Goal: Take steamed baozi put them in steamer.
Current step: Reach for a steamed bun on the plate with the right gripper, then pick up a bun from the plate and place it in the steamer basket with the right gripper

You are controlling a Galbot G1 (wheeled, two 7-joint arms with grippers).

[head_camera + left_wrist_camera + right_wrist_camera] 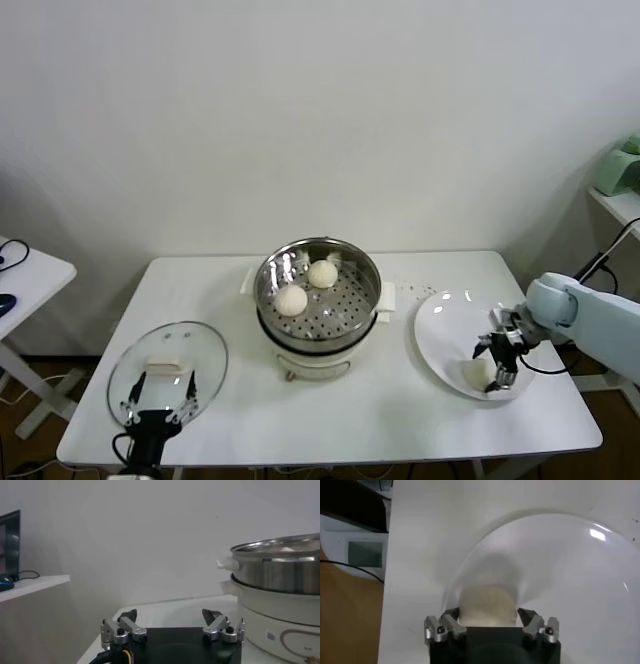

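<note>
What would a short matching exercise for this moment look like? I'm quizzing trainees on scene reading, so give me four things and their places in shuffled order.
Things:
1. glass lid
2. two baozi
3. right pincer
4. left pincer

Places:
A. inside the steamer basket
B. flat on the table, front left
C. at the table's front left edge, by the lid
D. over the white plate, around a baozi

Pairs: 1-B, 2-A, 3-D, 4-C
</note>
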